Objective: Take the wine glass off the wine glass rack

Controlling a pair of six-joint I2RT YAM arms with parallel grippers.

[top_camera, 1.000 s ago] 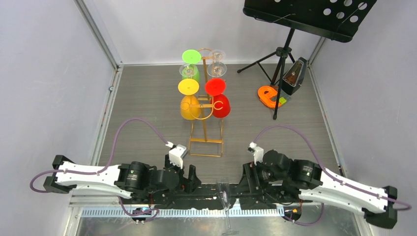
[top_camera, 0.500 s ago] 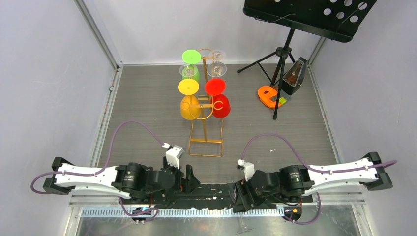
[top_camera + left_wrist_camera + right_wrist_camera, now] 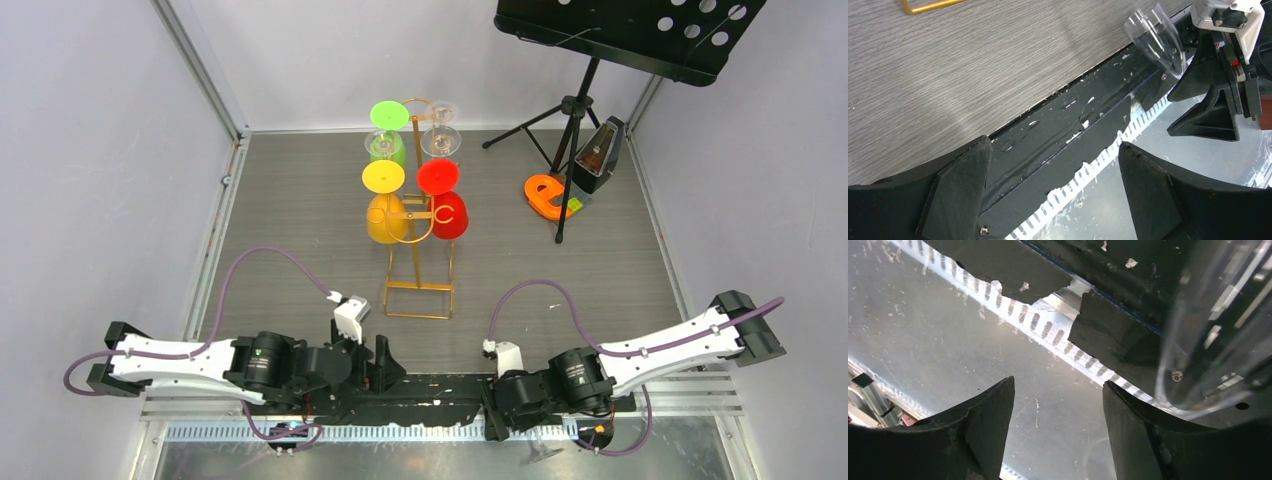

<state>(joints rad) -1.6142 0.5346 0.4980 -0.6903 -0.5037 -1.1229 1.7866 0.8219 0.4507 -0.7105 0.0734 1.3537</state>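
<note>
Top external, wine glass (image 3: pixel 544 456) shifted right

We watch the white-and-black right arm (image 3: pixel 670 345) swing round: its outer joint, low in the right corner a second ago, now sits higher along the table's right side. The right gripper (image 3: pixel 492 425) pulls back from the grey tabletop onto the black mounting rail (image 3: pixel 430 385) at the near edge. The clear stemmed wine glass (image 3: pixel 540 455) (faint from above, only its foot and stem showing) shifts rightward along the near metal strip (image 3: pixel 400 455), from between the two bases to below the right wrist. The white-and-black left arm (image 3: pixel 180 360) edges slightly nearer.
</note>
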